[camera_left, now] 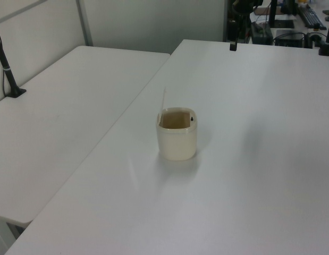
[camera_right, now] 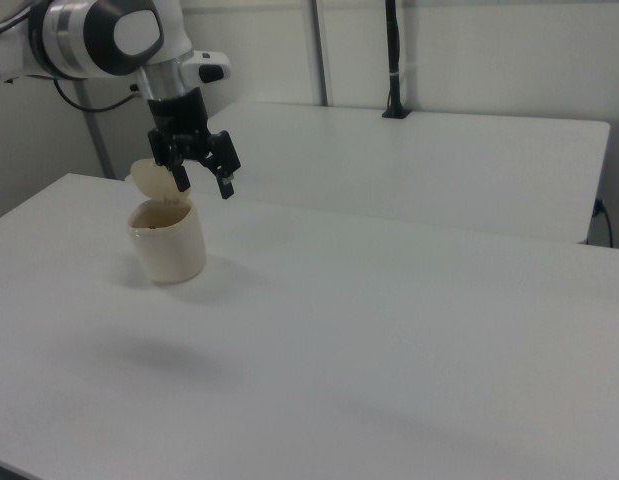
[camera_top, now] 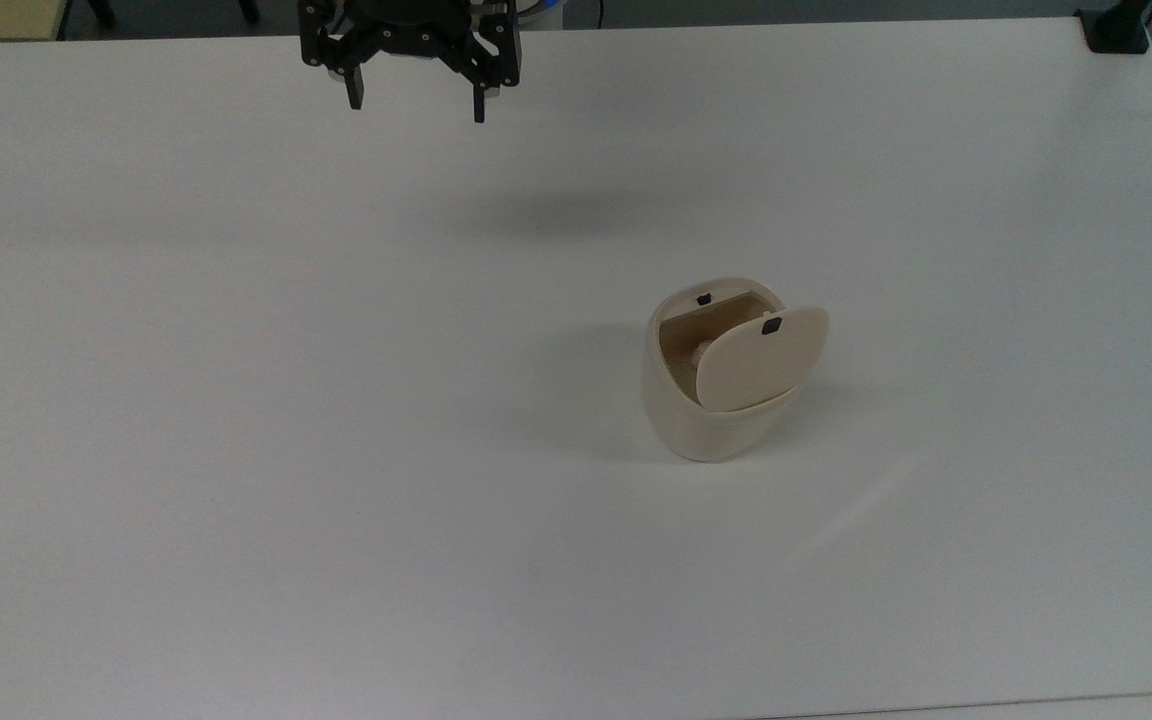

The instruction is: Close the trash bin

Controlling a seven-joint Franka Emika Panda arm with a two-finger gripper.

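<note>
The trash bin (camera_top: pixel 706 425) is a small cream tub standing on the white table (camera_top: pixel 236 400), a little right of centre in the top view. Its flat lid (camera_top: pixel 761 358) stands up open on its hinge, a small black tab near its upper edge, and the tan inside shows. In the left view the bin (camera_left: pixel 177 141) has its lid (camera_left: pixel 163 103) edge-on. My gripper (camera_top: pixel 417 100) hangs open and holds nothing at the top view's upper edge, well away from the bin. In the right view the gripper (camera_right: pixel 201 182) hovers in the air above the bin (camera_right: pixel 169 250).
A black clamp (camera_top: pixel 1116 30) sits on the table's far right corner in the top view. A second white table (camera_left: pixel 63 106) adjoins on the left view's left, with a black post (camera_left: pixel 7 69) on it. A dark pole (camera_right: pixel 392 60) stands on the right view's far table.
</note>
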